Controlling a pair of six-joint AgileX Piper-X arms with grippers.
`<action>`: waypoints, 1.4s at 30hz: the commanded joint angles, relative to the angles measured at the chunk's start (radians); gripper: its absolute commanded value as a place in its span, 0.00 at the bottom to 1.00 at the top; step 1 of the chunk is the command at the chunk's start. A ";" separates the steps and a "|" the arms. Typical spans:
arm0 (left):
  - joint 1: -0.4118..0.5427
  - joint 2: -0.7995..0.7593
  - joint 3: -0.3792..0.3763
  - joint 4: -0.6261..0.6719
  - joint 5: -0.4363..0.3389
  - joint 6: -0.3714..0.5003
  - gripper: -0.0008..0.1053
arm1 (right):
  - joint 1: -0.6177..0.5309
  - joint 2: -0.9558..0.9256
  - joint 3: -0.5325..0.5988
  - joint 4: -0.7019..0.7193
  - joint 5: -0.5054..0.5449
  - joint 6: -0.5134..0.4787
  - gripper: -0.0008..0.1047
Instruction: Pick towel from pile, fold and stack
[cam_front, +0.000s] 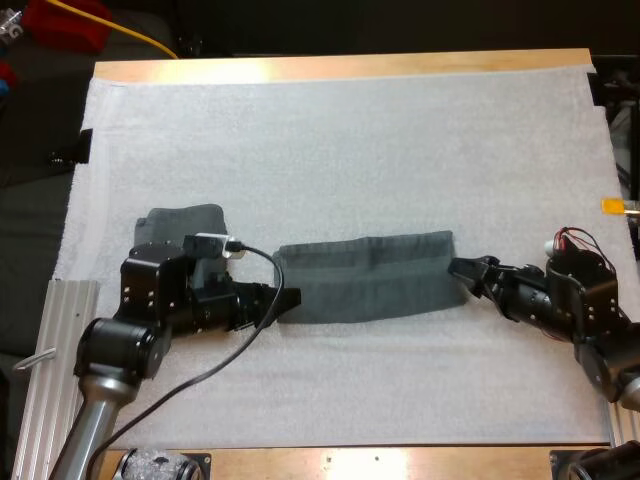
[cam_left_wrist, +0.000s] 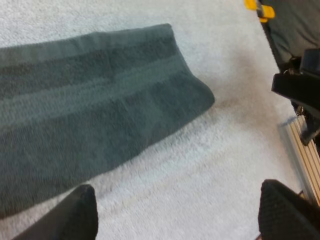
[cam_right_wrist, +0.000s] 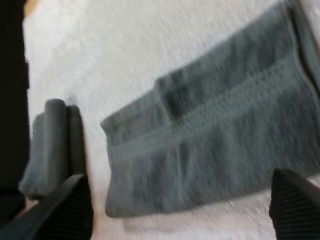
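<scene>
At left hand (cam_front: 290, 298): wide open, fingers (cam_left_wrist: 80, 212) well apart in left wrist view, nothing gripped, bare white mat (cam_front: 350, 130) in the gap. Positioned at left end of flat towel (cam_front: 370, 278), tip right at that edge in high view; raised above it, not touching. From left wrist: towel (cam_left_wrist: 90, 120) ahead of fingers, one finger close by its long edge, other finger well clear over mat.

At right hand (cam_front: 462, 270): also wide open, fingers (cam_right_wrist: 65, 207) far apart in right wrist view, nothing gripped. Positioned at right end of same towel, tip at the middle of that end in high view. From right wrist: towel (cam_right_wrist: 215, 155) ahead of fingers, not between them.

Towel orientation: long axis left-right across mat, one short end pointing at each hand, so lying between the two hands. Folded lengthwise into a long narrow strip, flat on mat, woven band running along the long axis. Placement: about mid-mat, a little toward the near side.

Farther out, beyond left arm: folded stack (cam_front: 185, 225), near towel's left end, not touching it. From right wrist: folded stack (cam_right_wrist: 50, 150) past towel's far end, strip of mat between.

Counts: 2 hands, both empty; 1 flat towel; 1 folded stack, layer count not readable.

Under everything: mat on wooden counter (cam_front: 340, 68).
</scene>
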 joint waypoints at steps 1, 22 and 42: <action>0.003 -0.023 -0.006 0.018 -0.006 0.006 0.62 | -0.003 -0.021 -0.022 0.050 0.005 -0.033 0.68; 0.003 -0.196 -0.006 0.113 0.014 0.000 0.62 | -0.003 -0.166 -0.103 0.333 0.071 -0.162 0.68; 0.003 -0.196 -0.006 0.114 0.062 0.000 0.62 | -0.036 0.075 -0.198 0.336 0.152 -0.315 0.68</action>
